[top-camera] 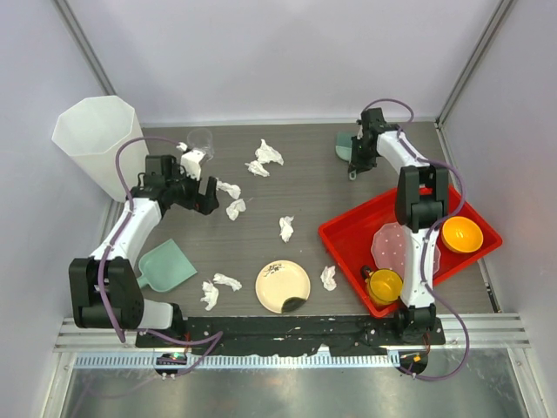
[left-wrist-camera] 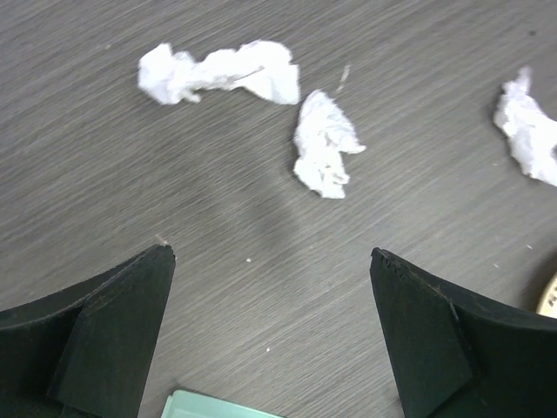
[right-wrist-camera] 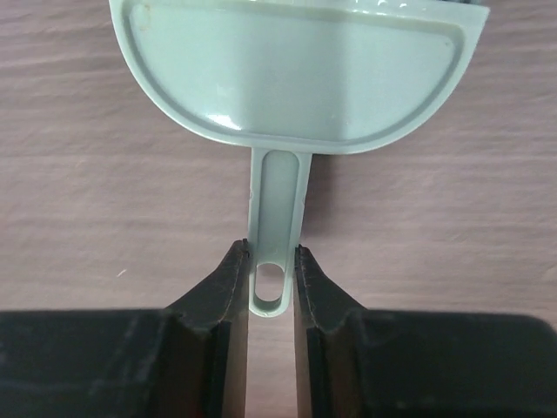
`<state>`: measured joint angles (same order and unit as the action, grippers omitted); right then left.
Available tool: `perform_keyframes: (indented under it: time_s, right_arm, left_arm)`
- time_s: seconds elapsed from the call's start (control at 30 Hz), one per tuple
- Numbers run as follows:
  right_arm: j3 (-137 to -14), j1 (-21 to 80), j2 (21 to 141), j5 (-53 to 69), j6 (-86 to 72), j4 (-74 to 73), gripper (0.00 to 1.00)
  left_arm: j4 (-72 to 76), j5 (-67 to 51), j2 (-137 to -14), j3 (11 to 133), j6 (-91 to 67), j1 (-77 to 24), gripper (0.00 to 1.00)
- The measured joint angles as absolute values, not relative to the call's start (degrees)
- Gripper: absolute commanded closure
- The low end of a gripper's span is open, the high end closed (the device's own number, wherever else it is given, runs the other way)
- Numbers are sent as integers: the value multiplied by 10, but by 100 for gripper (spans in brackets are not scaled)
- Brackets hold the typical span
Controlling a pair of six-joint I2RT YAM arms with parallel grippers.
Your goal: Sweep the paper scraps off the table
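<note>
Here the left end effector [left-wrist-camera: 270, 257] hangs with jaws wide apart over bare worktop [top-camera: 313, 187], two paper scraps [left-wrist-camera: 324, 144] just ahead of it. Others lie scattered across the left and middle, a few near the front edge beside the cream plate [top-camera: 283, 286]. In the far right corner, close to the back wall, the right end effector [right-wrist-camera: 270, 257] pinches the handle of a pale green tool [right-wrist-camera: 296, 78] — a red tray [top-camera: 352, 239] fills the right side.
</note>
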<state>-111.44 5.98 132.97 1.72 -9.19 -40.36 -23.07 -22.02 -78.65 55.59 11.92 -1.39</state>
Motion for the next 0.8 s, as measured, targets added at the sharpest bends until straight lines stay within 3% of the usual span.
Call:
perform_keyframes:
  time_s: [0.2,0.47,0.8]
  right_arm:
    - [-1015,90,1232,92,-116,-396,99]
    - [-987,162,1167,144,-150,-395,99]
    - [-987,317,1122,225,-196,-400,99]
  left_arm:
    - [-238,-292,-816,594,159,-40,0]
    - [-242,-307,-850,684,280,-147,0]
    - [-410,-249,-763,778,729,-225,0]
